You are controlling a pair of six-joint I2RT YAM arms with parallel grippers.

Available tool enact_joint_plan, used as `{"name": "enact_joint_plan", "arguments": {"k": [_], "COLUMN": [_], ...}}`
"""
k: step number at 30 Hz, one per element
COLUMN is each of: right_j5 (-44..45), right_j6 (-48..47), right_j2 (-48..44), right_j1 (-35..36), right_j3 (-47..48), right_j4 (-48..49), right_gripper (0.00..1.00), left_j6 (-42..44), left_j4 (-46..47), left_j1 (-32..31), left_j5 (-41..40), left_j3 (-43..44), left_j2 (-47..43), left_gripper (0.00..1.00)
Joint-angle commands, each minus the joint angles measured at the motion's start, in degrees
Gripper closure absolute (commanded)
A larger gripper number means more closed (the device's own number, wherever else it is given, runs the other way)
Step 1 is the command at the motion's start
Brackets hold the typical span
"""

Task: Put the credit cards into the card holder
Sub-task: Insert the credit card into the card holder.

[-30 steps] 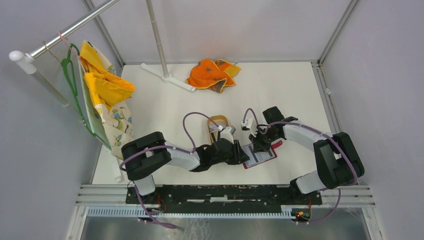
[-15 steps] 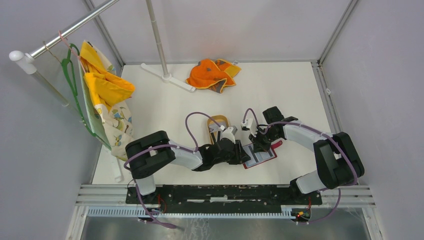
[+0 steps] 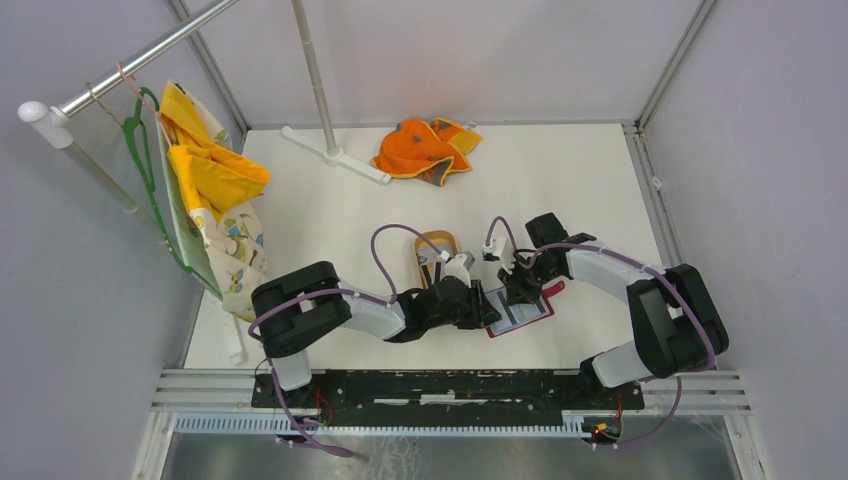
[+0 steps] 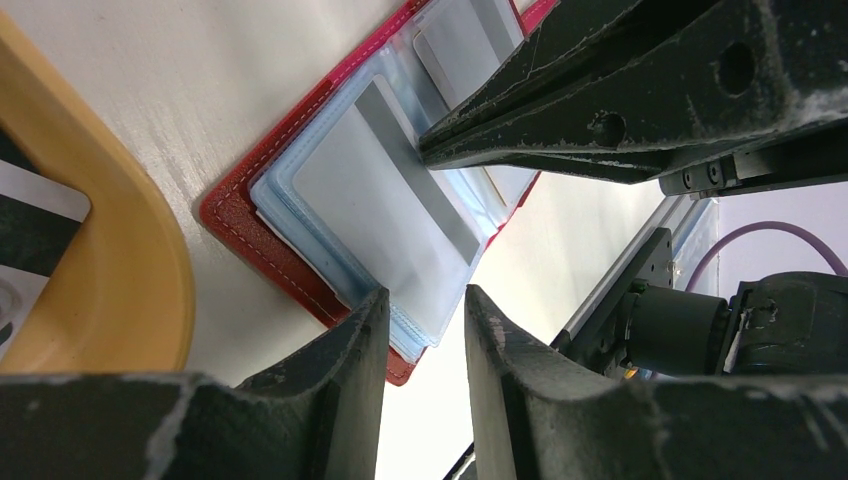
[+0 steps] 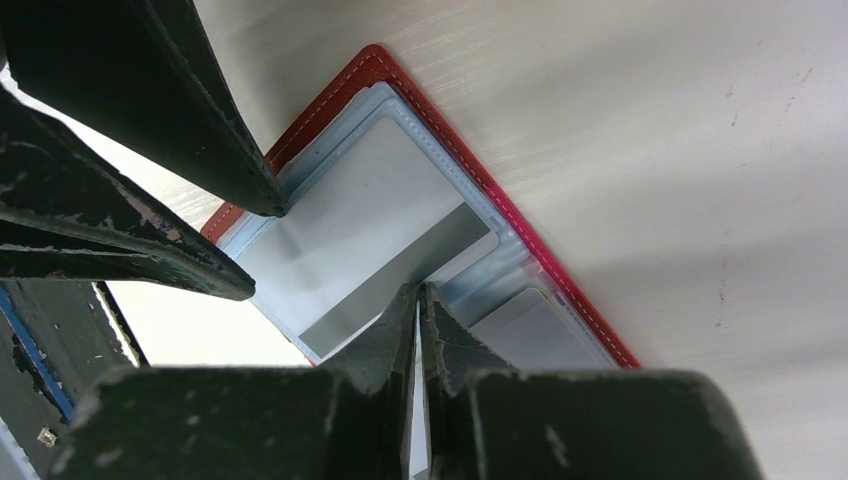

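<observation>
Left pincer (image 4: 422, 305) was part open, fingers straddling the near corner of the clear sleeves of the card holder (image 4: 262, 247). Couldn't tell whether the pads actually pinched the sleeve.

Right pincer (image 5: 419, 292) was closed, tips together and resting on the sleeve at the striped edge of a grey card (image 5: 365, 215). Couldn't tell if anything thin was pinched between them.

Card holder (image 3: 535, 312) lay open and flat on the bench (image 3: 580, 190), between the two pincers and just right of the tan tray (image 3: 437, 243). The grey card (image 4: 385, 195) sat inside the top sleeve, and a second pale card (image 4: 460, 45) showed in the next pocket. A dark-striped card (image 4: 30, 215) lay in the tray (image 4: 120, 260).

Versus a second ago, the left arm's elbow had moved slightly right and its cable loop had shifted with it. Over the last half second nothing visibly moved. Right arm, holder and tray were unchanged throughout.
</observation>
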Motion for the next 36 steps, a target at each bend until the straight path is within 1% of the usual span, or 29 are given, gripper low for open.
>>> {"name": "enact_joint_plan", "arguments": {"k": [1,23,36], "right_j5": [1.24,1.21,1.00], "right_j6": [-1.13,-1.19,-1.28], "right_j2": [0.88,0.97,1.06], "right_j1": [0.47,0.49,0.51], "right_j3": [0.29,0.34,0.40], "right_j4": [-1.28,-1.34,-1.43], "right_gripper": [0.91,0.90,0.90], "left_j6": [-1.79,-3.13,-4.45], "left_j4": [-0.29,-0.05,1.11], "left_j1": [0.11,0.09,-0.03], "left_j5": [-1.24,-0.78,-0.65], "left_j3": [0.89,0.45,-1.14], "left_j2": [-0.19,-0.04,-0.65], "left_gripper": [0.59,0.55,0.55]}}
